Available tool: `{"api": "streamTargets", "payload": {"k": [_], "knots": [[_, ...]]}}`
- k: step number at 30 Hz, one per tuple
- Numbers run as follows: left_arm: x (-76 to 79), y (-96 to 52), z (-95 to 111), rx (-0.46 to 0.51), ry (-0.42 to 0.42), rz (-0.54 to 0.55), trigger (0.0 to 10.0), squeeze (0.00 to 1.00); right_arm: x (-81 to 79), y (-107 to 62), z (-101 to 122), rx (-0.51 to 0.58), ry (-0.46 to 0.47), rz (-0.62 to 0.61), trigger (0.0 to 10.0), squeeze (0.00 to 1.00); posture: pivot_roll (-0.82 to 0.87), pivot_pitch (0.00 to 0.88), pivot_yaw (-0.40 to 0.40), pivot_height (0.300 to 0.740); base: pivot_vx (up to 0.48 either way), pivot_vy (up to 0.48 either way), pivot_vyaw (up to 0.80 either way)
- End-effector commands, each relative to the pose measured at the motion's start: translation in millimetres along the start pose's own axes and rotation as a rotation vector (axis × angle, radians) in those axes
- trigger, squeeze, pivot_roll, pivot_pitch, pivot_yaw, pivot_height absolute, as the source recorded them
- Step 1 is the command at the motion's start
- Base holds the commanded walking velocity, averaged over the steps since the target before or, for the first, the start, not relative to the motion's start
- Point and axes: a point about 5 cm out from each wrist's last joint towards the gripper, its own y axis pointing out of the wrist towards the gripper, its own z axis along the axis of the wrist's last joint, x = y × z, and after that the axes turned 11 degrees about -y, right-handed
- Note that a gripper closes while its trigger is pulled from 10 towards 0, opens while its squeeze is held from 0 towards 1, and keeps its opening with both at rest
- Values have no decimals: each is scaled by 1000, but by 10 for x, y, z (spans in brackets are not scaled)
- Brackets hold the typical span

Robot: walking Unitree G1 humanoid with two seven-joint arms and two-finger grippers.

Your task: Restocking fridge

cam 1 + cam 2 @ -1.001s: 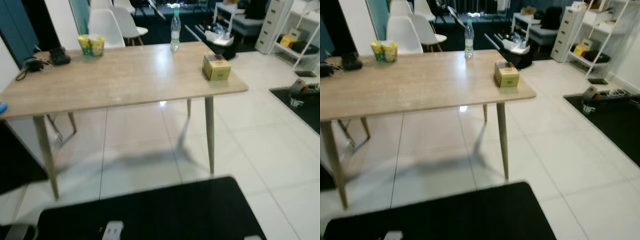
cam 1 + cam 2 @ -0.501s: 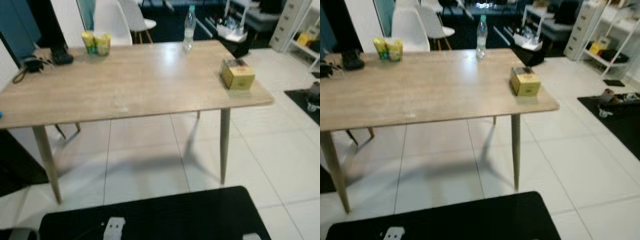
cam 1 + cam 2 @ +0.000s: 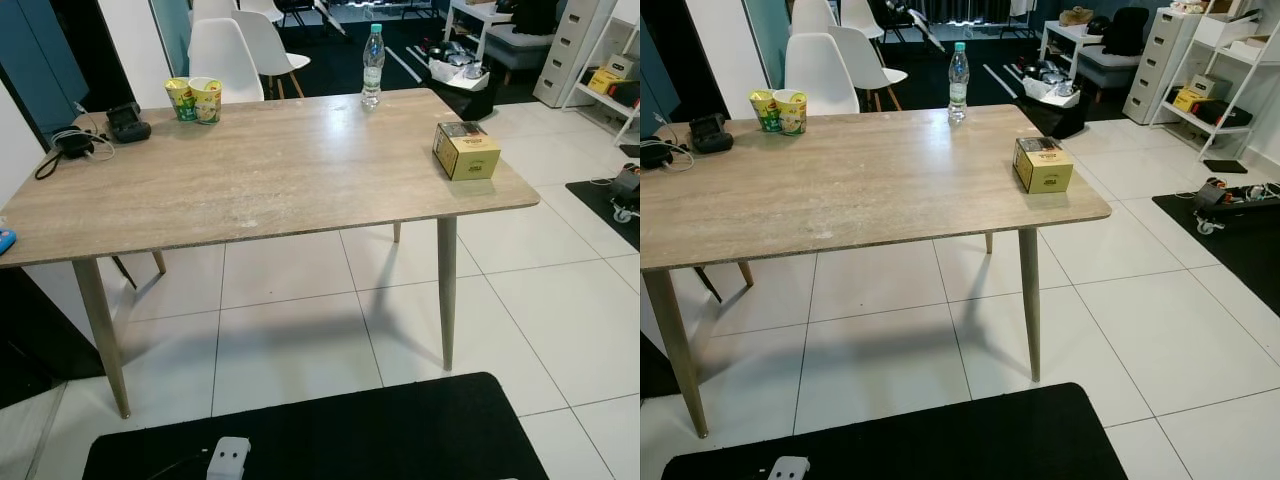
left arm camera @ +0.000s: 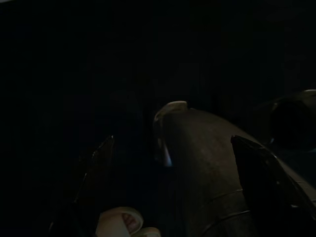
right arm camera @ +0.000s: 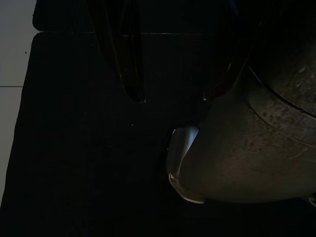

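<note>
Compared with the head views of half a second earlier: found blur gone and framing shifted slightly through camera movement; found the layout on the bench (image 3: 280,170) unchanged.

Recorded a clear water bottle (image 3: 372,66) with a green cap, upright at the far edge of the bench; could not read its fill level. Recorded a yellow box (image 3: 466,150), closed, near the right-hand end and well apart from the bottle; contents hidden. Recorded two yellow-green cups (image 3: 195,100), touching side by side at the far left; could not tell what was in them. Noted a black device (image 3: 127,122) just beside the cups and a coiled cable (image 3: 65,145) further left. Noted white chairs (image 3: 225,55) behind the bench, and a black mat (image 3: 350,430) on the tiled floor (image 3: 560,300) in front of it.

Found the left claw (image 4: 173,138) in deep shade with fingers apart, gripping nothing; found the right claw (image 5: 173,98) over the dark mat, fingers likewise apart and gripping nothing.
</note>
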Motion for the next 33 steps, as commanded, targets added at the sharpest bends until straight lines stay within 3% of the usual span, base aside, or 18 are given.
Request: {"api": "streamTargets", "payload": {"k": [1, 18, 26, 33], "knots": [[6, -1, -46, -16, 27, 18, 10000, 0, -30, 7, -9, -6, 4, 1, 10000, 0, 20, 0, 2, 740, 0, 0, 0], [22, 19, 71, 51, 56, 52, 10000, 0, 135, -40, -87, -55, -28, -110, 10000, 0, -4, 0, 25, 740, 0, 0, 0], [-56, -1, 116, 31, 95, 52, 10000, 0, 8, 3, -65, -61, -42, -109, 10000, 0, -3, 0, 41, 740, 0, 0, 0], [-90, 2, 268, 80, 47, 60, 10000, 0, 24, 12, -1, -55, -61, -105, 10000, 0, 25, 0, 28, 740, 0, 0, 0]]}}
